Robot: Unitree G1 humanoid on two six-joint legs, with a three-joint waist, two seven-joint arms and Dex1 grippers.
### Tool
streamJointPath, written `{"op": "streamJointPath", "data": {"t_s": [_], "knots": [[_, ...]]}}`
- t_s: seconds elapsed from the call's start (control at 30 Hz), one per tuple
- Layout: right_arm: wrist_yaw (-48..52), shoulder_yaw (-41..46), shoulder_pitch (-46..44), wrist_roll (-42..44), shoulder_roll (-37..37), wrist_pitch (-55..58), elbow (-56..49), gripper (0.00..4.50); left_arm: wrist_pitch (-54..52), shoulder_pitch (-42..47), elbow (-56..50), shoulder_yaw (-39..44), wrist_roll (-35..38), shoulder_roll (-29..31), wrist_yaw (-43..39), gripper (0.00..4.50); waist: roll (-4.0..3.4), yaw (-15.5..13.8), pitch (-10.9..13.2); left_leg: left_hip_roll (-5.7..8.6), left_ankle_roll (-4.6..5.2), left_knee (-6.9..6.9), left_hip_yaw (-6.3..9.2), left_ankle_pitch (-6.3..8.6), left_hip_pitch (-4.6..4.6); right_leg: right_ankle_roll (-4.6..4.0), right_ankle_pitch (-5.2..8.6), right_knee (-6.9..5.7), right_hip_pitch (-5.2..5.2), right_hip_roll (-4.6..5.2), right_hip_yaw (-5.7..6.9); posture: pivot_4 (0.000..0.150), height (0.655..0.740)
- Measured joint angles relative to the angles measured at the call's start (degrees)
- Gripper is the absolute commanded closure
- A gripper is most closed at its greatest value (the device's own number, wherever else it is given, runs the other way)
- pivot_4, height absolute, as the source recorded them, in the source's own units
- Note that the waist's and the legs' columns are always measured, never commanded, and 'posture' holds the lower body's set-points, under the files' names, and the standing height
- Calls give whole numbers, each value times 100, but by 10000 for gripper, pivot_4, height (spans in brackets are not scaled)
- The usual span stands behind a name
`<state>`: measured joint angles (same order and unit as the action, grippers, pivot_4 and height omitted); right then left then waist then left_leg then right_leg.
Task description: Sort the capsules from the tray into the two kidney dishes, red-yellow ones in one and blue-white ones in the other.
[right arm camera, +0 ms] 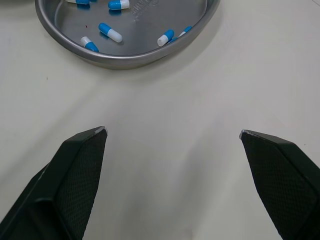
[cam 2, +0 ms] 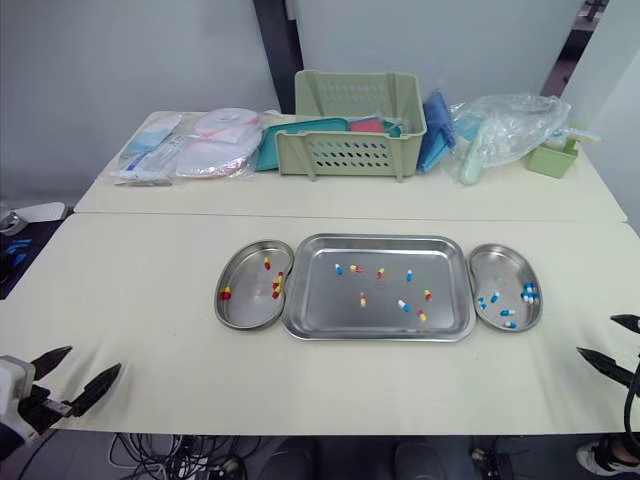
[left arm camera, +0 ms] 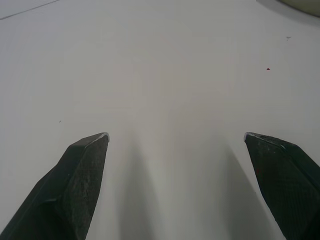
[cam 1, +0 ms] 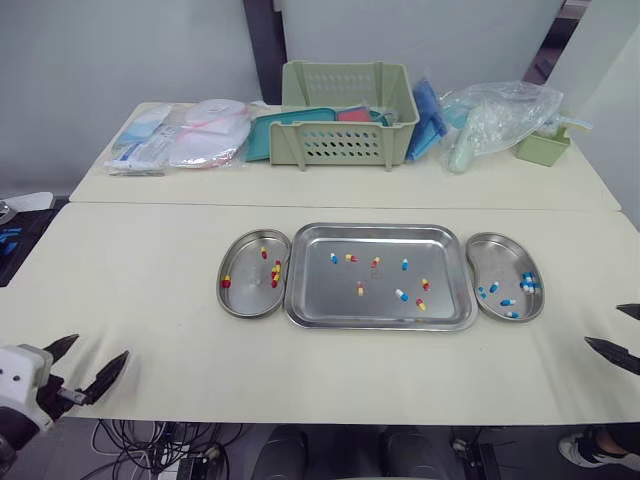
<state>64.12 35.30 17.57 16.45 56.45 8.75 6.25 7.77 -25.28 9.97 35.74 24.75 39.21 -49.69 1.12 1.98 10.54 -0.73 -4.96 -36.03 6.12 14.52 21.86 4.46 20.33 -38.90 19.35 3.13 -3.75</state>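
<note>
A steel tray (cam 1: 330,300) lies mid-table with several red-yellow capsules (cam 1: 360,289) and blue-white capsules (cam 1: 401,295) scattered in it. The left kidney dish (cam 1: 245,290) beside it holds several red-yellow capsules (cam 1: 275,272). In the right kidney dish (cam 1: 500,262) lie several blue-white capsules (right arm camera: 110,32). My left gripper (cam 1: 100,346) is open over the bare table near the front left edge, far from the tray. My right gripper (cam 1: 604,325) is open just above the table's front right, a little short of the right dish (right arm camera: 125,62).
At the back stand a green basket (cam 1: 345,125), flat packets (cam 1: 175,140) to its left, a clear plastic bag (cam 1: 495,120) and a small green container (cam 1: 543,147) to its right. A seam (cam 1: 150,204) joins the two tabletops. Cables lie on the floor under the front edge.
</note>
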Motion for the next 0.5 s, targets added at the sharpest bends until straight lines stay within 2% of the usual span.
{"op": "streamJointPath", "data": {"t_s": [0.23,0.5], "knots": [[11,-21,90,-15,2,-98,144,145,-160,-592,-1288,-295,95,-339,-259,0,0,-8,-1,1,0,-2,-2,0,0,0,0,1,-3,0,-2,1500,7390],[-14,-42,219,-8,-7,-101,76,145,-780,-350,-3332,-1759,231,-1018,125,0,-2,-17,-2,2,0,-4,-1,0,0,1,0,3,-7,1,-2,1500,7390]]}}
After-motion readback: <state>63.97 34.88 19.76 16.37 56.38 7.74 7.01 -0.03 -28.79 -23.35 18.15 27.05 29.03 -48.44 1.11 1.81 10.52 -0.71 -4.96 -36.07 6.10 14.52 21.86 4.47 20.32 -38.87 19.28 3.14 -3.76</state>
